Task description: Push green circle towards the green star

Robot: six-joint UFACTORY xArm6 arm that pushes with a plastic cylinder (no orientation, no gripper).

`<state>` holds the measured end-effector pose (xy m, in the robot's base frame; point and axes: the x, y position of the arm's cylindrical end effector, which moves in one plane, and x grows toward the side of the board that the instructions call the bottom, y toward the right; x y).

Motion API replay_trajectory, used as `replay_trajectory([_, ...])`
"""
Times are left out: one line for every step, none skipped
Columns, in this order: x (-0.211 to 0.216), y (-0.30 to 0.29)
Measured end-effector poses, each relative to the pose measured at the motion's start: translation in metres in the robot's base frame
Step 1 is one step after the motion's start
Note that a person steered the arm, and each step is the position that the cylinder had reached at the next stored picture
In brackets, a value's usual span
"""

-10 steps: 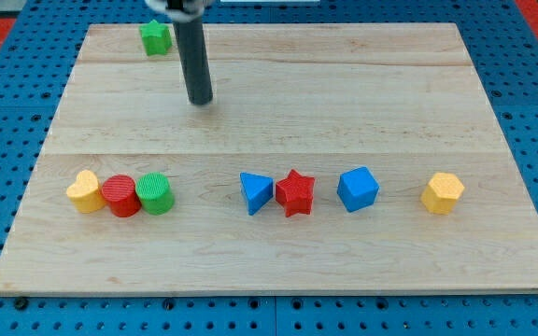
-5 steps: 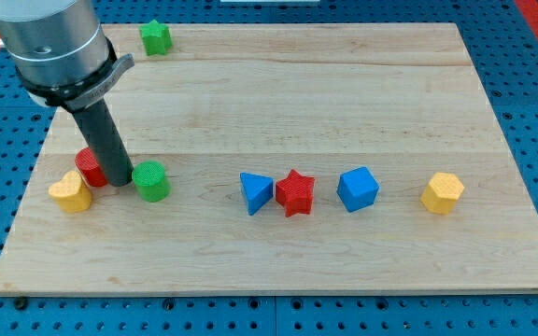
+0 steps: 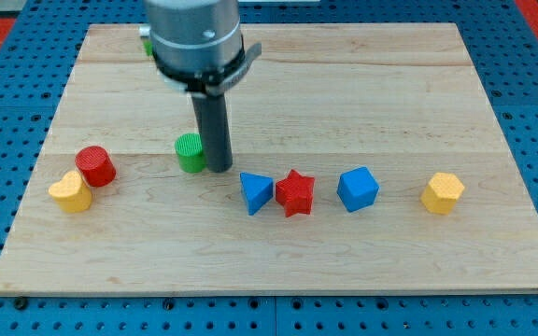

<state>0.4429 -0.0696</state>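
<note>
The green circle (image 3: 190, 152) is a small green cylinder on the wooden board (image 3: 278, 103), left of centre. My tip (image 3: 219, 169) stands right beside it, touching its right side. The green star (image 3: 145, 40) sits near the board's top left edge and is mostly hidden behind my arm; only a sliver shows.
A red cylinder (image 3: 94, 166) and a yellow block (image 3: 70, 191) sit at the view's left. A blue triangle (image 3: 255, 192), a red star (image 3: 295, 192), a blue cube (image 3: 358, 189) and a yellow block (image 3: 442, 193) form a row to the right.
My tip moved from the left of the green circle to its right side. The green circle slid up and to the right. The red cylinder and yellow block stand about where they were.
</note>
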Motion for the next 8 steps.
replay_trajectory([-0.032,-0.066])
replay_trajectory([0.004,-0.014])
replay_trajectory([0.016,-0.047])
replay_trajectory([-0.033,-0.107])
replay_trajectory([-0.058,-0.146])
replay_trajectory([-0.024,-0.128])
replay_trajectory([-0.053,-0.195])
replay_trajectory([-0.104,-0.189])
